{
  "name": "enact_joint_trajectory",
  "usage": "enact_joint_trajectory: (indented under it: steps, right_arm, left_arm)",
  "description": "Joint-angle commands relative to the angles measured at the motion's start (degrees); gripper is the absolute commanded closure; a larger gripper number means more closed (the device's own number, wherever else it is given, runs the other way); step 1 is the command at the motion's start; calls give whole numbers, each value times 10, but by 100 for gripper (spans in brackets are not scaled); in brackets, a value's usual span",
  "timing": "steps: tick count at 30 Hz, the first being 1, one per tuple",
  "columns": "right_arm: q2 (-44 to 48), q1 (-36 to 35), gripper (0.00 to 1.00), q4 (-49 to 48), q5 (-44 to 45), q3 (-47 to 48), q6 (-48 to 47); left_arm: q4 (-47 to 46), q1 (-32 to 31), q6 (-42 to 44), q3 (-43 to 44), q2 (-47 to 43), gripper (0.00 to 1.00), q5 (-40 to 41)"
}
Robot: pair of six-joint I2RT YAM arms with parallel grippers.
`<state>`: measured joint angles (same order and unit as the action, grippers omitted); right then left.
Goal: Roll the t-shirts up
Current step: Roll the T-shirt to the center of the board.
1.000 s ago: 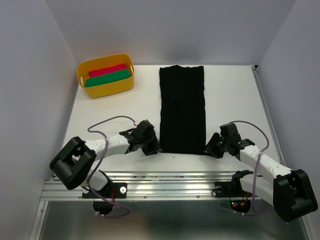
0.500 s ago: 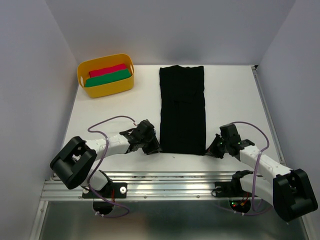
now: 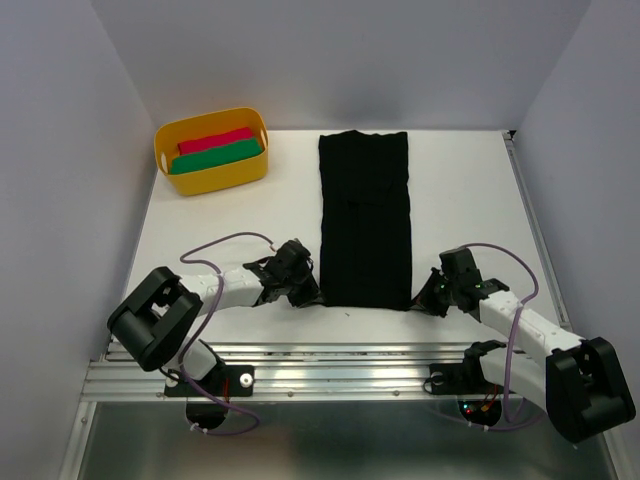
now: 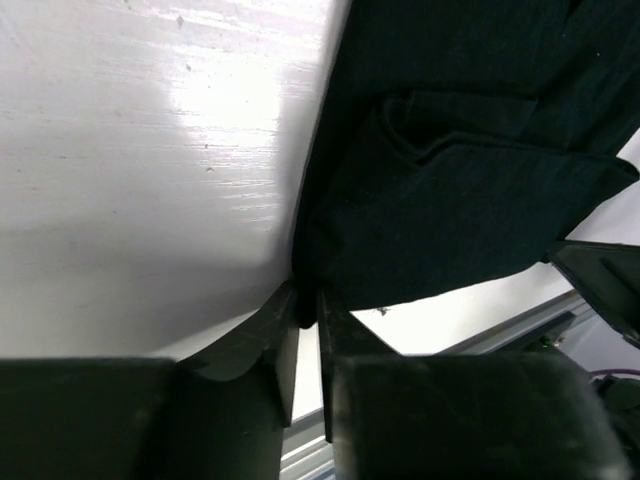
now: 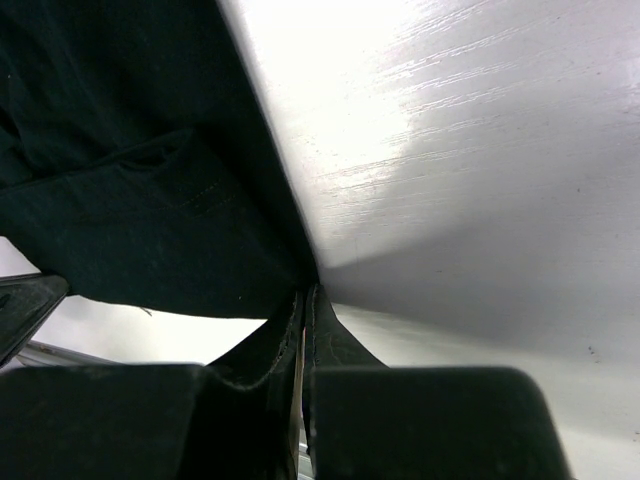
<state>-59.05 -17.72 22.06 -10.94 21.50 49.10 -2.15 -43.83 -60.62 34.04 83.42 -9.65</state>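
The grasp before the first roll is in hand. The t-shirt (image 3: 365,220) is laid flat ahead of both grippers, with its near corners pinched by the left gripper (image 4: 308,312) and the right gripper (image 5: 304,300) — jaws pressed together on the cloth. Next, both corners would need to be lifted and turned forward evenly.

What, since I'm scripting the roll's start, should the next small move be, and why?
Probably lift both near corners slightly and curl them forward: the right tool is shut on one near corner of the t-shirt, the left tool has the other between its jaws.
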Motion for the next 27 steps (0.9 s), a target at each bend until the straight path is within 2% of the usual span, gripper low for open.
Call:
enact_joint_trajectory:
  steps: [1,3,4,8,12,15,16,20,27]
  right_arm:
    - [-6,-3,99,18,17,-1,-2]
    - [-4,-3,95,25,20,2,-2]
    - [-4,-3,87,25,23,2,-2]
    - [-5,-3,69,27,28,0,2]
    - [-5,-3,65,28,26,0,4]
    - [-2,-3,73,27,26,-4,6]
    - [-1,-3,81,24,23,-5,8]
    - [2,-3,99,24,29,1,10]
    - [10,-3,99,39,44,28,8]
  left_arm:
    - [-12,-3,-1,-11,9,86,-3]
    - [-8,-2,0,-9,9,96,-3]
    - [-7,-2,0,-8,9,100,-2]
    - [2,-2,5,2,10,100,0]
    - [6,-3,8,8,9,100,0]
    - [8,-2,9,12,9,100,0]
    - [9,-2,10,13,9,100,0]
    - [19,-2,14,22,4,100,-1]
    - [45,0,21,44,-6,100,-4]
